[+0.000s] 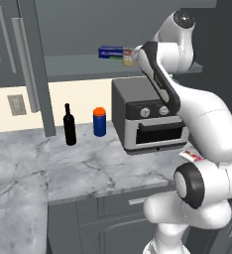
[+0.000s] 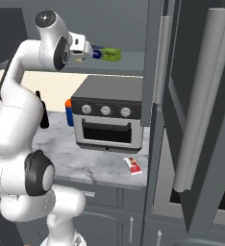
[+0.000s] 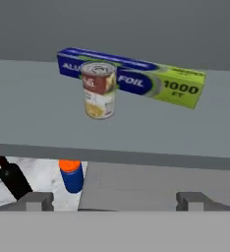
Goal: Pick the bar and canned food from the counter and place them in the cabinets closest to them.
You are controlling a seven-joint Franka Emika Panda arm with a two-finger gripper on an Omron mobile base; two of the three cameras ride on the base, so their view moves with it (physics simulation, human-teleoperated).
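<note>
The can (image 3: 99,89) stands upright on the cabinet shelf (image 3: 33,123), in front of a foil box (image 3: 136,78). The end effector (image 3: 115,201), fingers spread and empty, sits just outside the shelf edge, so the can's placement looks done. The bar (image 2: 132,165) lies on the surface (image 2: 95,166) at 5 o'clock of the oven (image 2: 109,117); reaching it likely means lowering there next.

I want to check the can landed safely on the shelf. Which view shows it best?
The hand view: the can stands upright on the cabinet shelf in front of the foil box, label readable. The left base view shows a sliver of the can beside the arm; in the right base view I cannot make it out.
</note>
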